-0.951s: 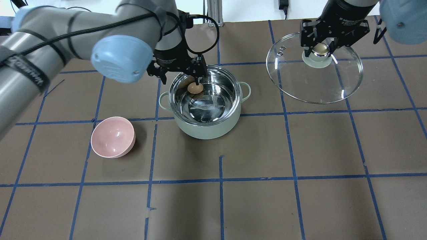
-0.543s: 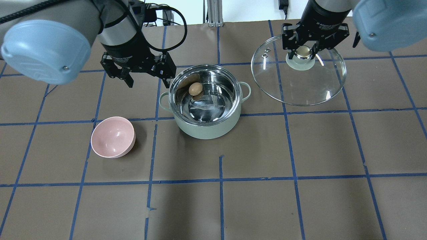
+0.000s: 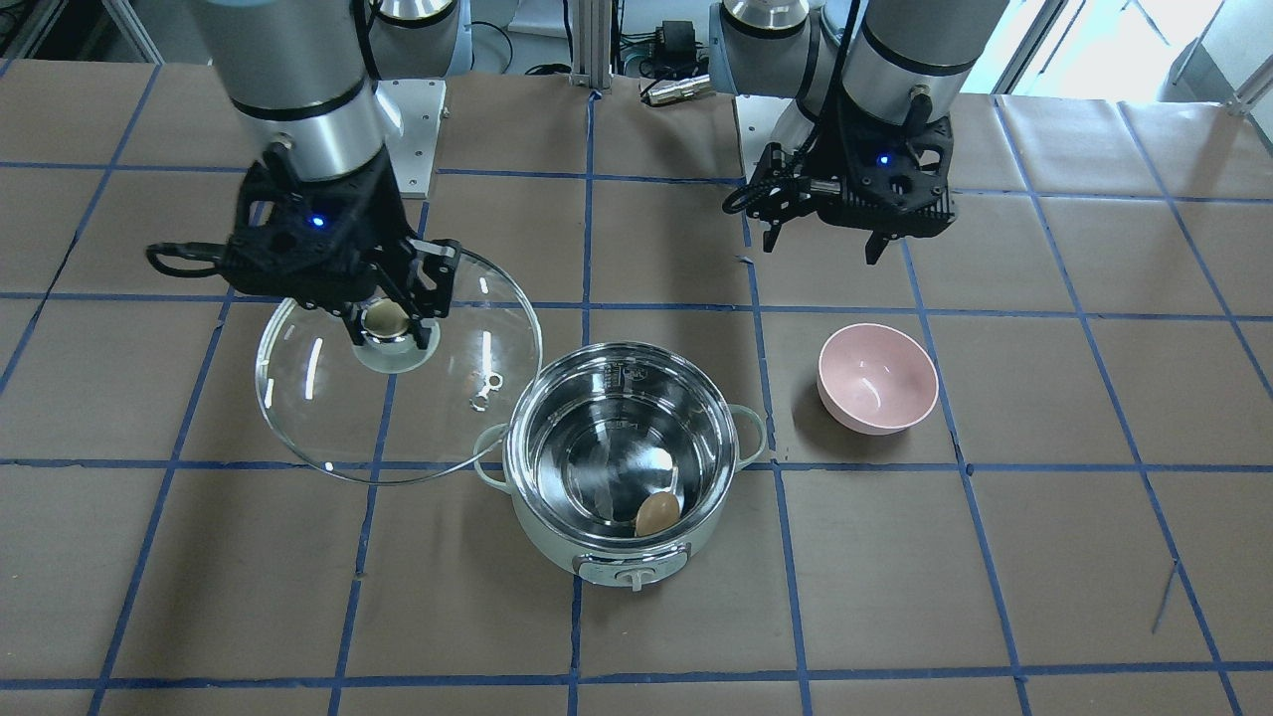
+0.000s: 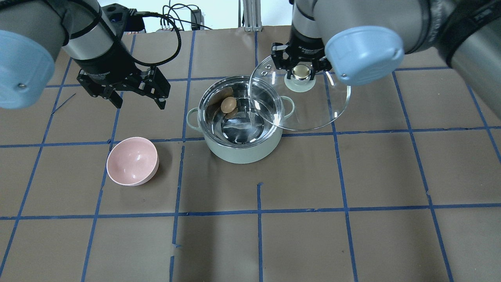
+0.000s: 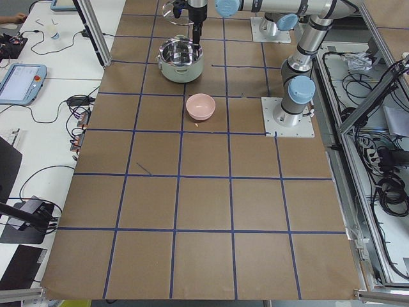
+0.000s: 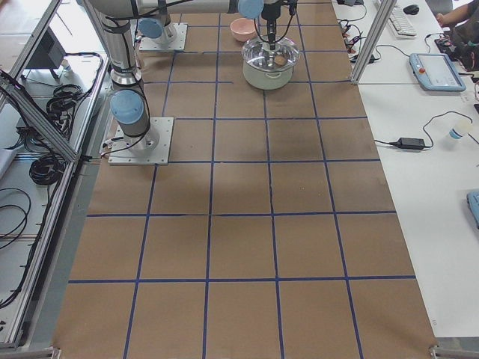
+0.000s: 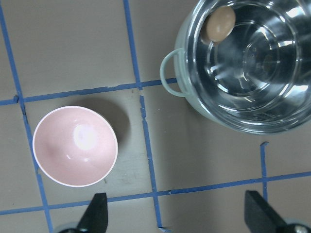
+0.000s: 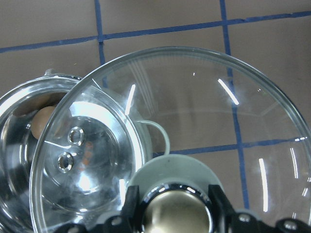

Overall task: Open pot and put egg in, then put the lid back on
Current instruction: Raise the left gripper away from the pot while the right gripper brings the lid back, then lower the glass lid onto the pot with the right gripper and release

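The mint-green pot (image 4: pixel 242 152) stands open at the table's middle, its steel inside showing. The brown egg (image 4: pixel 229 104) lies inside against the wall on the side away from the robot; it also shows in the front view (image 3: pixel 656 513) and the left wrist view (image 7: pixel 220 23). My right gripper (image 4: pixel 300 73) is shut on the beige knob of the glass lid (image 4: pixel 313 111) and holds it in the air, with the lid's left edge over the pot's right rim. My left gripper (image 4: pixel 139 103) is open and empty, left of the pot and behind the bowl.
A pink bowl (image 4: pixel 132 160) sits empty to the front left of the pot, also in the left wrist view (image 7: pixel 75 145). The table is brown paper with a blue tape grid (image 4: pixel 258 213).
My left gripper let go of the egg in the pot, rose and moved left, away from the pot. My right gripper carried the lid left until it overlaps the pot's right rim.
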Controlling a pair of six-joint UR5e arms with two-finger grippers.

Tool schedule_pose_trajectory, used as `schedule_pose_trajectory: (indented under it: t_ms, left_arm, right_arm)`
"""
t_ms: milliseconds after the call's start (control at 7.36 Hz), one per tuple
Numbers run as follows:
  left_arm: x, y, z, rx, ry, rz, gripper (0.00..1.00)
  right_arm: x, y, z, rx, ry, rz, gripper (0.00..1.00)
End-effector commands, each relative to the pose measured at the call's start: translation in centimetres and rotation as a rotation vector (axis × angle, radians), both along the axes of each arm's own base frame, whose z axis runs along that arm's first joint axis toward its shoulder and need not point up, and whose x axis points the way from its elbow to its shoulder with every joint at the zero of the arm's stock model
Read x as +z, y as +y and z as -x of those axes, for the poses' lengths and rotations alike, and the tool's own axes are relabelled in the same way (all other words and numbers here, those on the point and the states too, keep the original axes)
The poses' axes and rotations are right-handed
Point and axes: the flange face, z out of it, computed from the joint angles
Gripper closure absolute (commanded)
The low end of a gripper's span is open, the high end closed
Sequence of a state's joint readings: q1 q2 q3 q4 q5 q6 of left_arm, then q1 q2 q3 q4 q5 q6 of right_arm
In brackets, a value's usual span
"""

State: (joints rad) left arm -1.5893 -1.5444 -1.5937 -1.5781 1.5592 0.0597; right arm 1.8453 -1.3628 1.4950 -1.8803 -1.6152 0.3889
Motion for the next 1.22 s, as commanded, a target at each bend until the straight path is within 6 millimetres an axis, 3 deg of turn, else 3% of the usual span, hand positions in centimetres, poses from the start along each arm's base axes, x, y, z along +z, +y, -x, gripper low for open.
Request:
schedule_pose_trajectory:
  t_ms: [0,407,1086]
  left_arm:
    - [1.1,0.5,-0.9,0.015,-0.005,0.01,0.0]
    - [1.3,1.1,-1.2,0.018,-0.021,0.007,0.0]
    - [2.1,1.4,-1.0,0.009,-0.016,0.024,0.0]
  right_arm:
    - [-2.8,-0.5,-5.6,-0.065,-0.004,0.024,0.7]
    - [-7.3,-1.5,-12.6,-0.179,-0.051,0.022,0.73]
    - [-8.1,-1.4,-12.9,-0.172,-0.054,0.009,0.72]
